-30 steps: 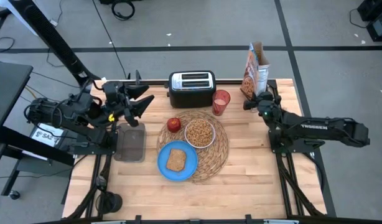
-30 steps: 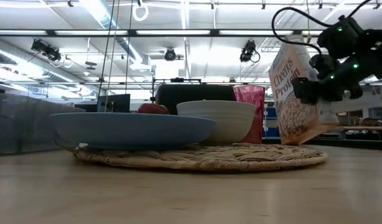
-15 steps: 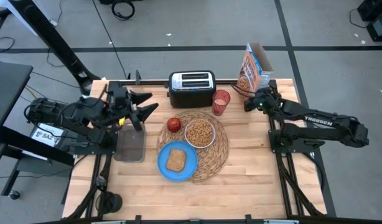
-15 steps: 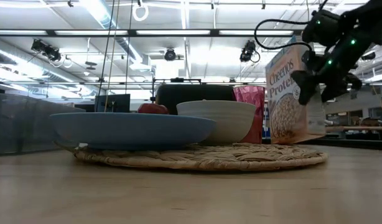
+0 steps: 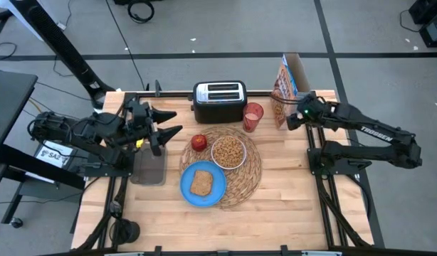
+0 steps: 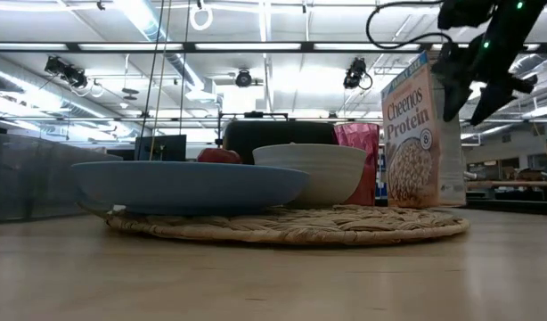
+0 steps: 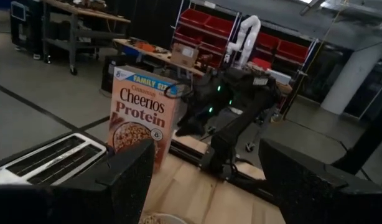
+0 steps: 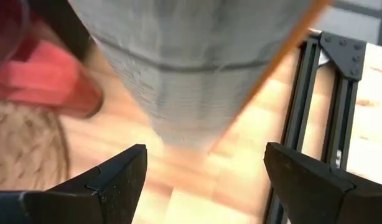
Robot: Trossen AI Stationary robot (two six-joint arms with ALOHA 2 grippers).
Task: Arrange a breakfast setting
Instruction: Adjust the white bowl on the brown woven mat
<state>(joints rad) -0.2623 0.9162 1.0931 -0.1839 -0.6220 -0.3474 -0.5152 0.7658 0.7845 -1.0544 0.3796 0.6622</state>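
With the Cheerios box (image 5: 284,87) upright at 2 o'clock from the placemat (image 5: 225,165), you see the right gripper (image 5: 294,119) jaws apart, clear of it, left gripper (image 5: 164,122) jaws apart too.

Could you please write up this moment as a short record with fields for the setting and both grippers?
placemat: round, woven, mid-table
on placemat: blue plate with toast, bowl of cereal, apple
red cup: between toaster and Cheerios box
Cheerios box: upright, far right corner
right gripper: open, beside box, not holding it
left gripper: open, above grey tray
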